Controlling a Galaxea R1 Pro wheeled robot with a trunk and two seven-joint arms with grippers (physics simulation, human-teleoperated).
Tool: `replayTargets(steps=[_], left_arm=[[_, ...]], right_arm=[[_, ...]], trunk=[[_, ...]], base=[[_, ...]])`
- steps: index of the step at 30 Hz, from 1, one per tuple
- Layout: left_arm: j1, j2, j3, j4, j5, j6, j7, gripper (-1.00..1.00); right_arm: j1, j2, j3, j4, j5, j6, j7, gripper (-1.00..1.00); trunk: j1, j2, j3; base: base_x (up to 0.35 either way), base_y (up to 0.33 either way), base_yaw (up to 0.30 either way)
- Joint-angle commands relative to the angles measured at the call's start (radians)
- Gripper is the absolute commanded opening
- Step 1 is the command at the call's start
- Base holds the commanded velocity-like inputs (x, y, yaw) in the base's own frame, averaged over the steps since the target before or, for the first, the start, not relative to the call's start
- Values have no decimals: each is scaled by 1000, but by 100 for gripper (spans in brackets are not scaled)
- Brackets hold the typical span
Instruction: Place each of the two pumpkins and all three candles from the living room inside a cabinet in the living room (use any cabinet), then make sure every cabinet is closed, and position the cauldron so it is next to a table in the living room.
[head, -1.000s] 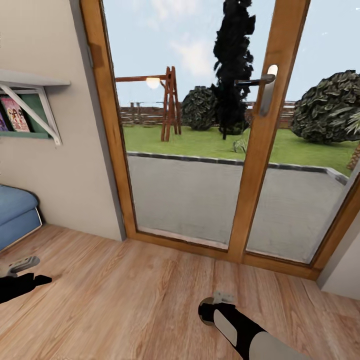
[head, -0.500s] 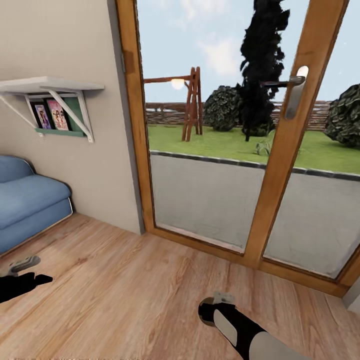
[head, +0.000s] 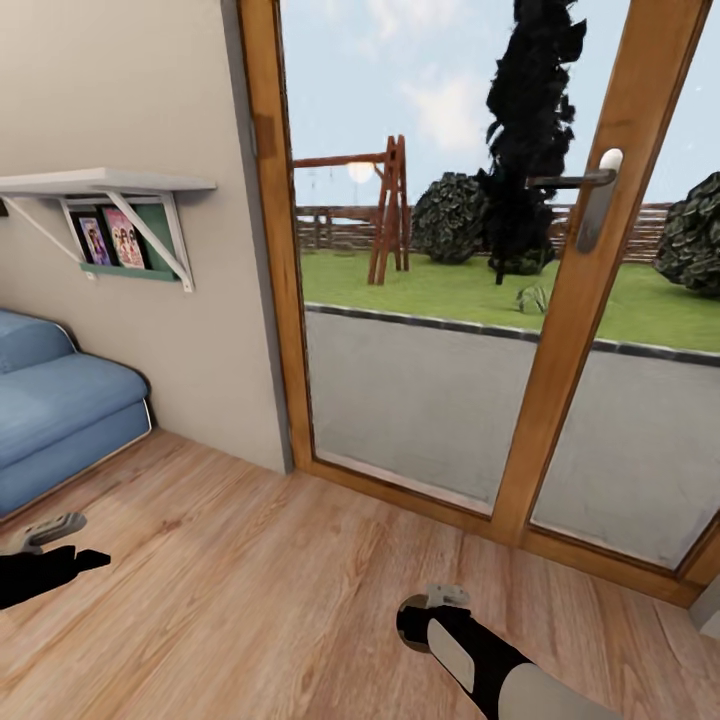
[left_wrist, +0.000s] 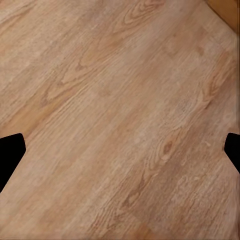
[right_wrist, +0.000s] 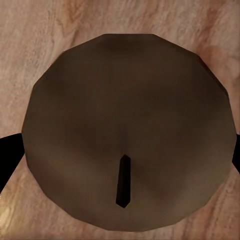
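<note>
Wood-grained light-brown plank floor (head: 300, 590) across the lower part of the head view, running up to a tall glass door in an orange-brown wooden frame (head: 590, 270) with a slim metal lever handle (head: 592, 195). Beyond the glass, a grey paved strip, green lawn, a reddish wooden swing frame (head: 385, 210), a dark tall tree and rounded shrubs.

Over by the beige wall, a blue upholstered sofa (head: 55, 410) at the floor's left edge, and above it a white wall shelf on slanted brackets (head: 110, 185) with small colourful pictures (head: 112, 240) tucked underneath.

Right tool (right_wrist: 120, 155) clenched on a short round brownish-grey candle (right_wrist: 125, 115), dark wick showing, black fingertips (right_wrist: 7, 157) pressing at either side, plank floor behind it. Seen from the head camera as a small brown disc (head: 411, 632) under the end of the black-and-white right arm, low over the floor, well apart from the door.

Left tool (left_wrist: 120, 152) released, black fingertips spread wide with nothing between them but bare planks. Hangs low over the floor near the sofa.
</note>
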Motion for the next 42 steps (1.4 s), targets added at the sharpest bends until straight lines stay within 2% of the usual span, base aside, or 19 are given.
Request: replayTargets(steps=[1, 4, 6, 9, 11, 14, 15, 17, 18, 19, 21, 26, 30, 34, 37, 39, 42], left_arm=[[-1, -2, -1, 0, 10, 2, 18, 100], [-3, -7, -2, 4, 9, -18, 58, 100], [-5, -21, -3, 9, 8, -45, 84, 100], [-21, -62, -5, 13, 4, -63, 138, 100], [-36, -96, -6, 23, -28, -66, 163, 100], [-88, -193, -6, 90, -172, -68, 178, 100], [-113, -248, -6, 132, -251, -68, 180, 100], [-144, -313, -6, 194, -356, -69, 180, 100], [-164, -352, -6, 239, -420, -71, 176, 100], [-174, -373, -6, 265, -452, -74, 173, 100], [-184, -406, -6, 314, -492, -110, 170, 100], [-188, -422, -6, 447, -509, -234, 160, 100], [-188, -424, -11, 586, -511, -371, 114, 100], [-188, -425, -53, 739, -513, -483, 36, 100], [-188, -432, -86, 826, -512, -576, -16, 100], [-188, -459, -121, 887, -514, -622, -35, 100], [-188, -489, -157, 923, -528, -663, -43, 100]], right_arm=[[-1, -1, 8, -2, -11, 3, -8, -100], [-1, -2, 8, -2, -11, 2, -8, -100], [-1, -2, 9, -2, -11, 2, -8, -100], [-1, -1, 9, -2, -11, 2, -8, -100], [-1, -1, 9, -2, -11, 2, -8, -100], [-1, 0, 9, -2, -11, 2, -8, -100], [-1, 0, 8, -2, -11, 0, -8, -100], [-1, 0, 8, -1, -11, -4, -9, -100], [-1, 0, 8, -1, -11, -5, -10, -100], [-1, 0, 8, -1, -11, -4, -10, -100], [-1, -2, 9, 0, -11, -1, -10, -100], [-1, -9, 6, 0, -12, 2, -10, -100], [-1, -8, 9, 0, -11, -12, -11, -100], [2, -11, 10, 13, -11, -94, -10, -100], [7, -12, 12, 17, -10, -122, -10, -100], [9, -12, 14, 18, -8, -131, -10, -100], [10, -9, 14, 18, -5, -141, -10, -100]], trunk=[[-4, 7, 2], [-16, 28, 12], [-23, 42, 18], [-35, 63, 27], [-42, 77, 34], [-54, 98, 43], [-58, 105, 46], [-65, 119, 52], [-69, 126, 55], [-73, 133, 59], [-81, 147, 65], [-100, 182, 81], [-115, 210, 93], [-131, 238, 106], [-142, 259, 115], [-150, 273, 121], [-161, 294, 131]], base=[[0, 0, 0], [0, 0, 0], [0, 0, 0], [0, 0, 0], [0, 0, 0], [0, 0, 0], [0, 0, 0], [0, 0, 0], [0, 0, 0], [0, 0, 0], [0, 0, 0], [0, 0, 0], [0, 0, 0], [0, 0, 0], [0, 0, 0], [0, 0, 0], [0, 0, 0]])
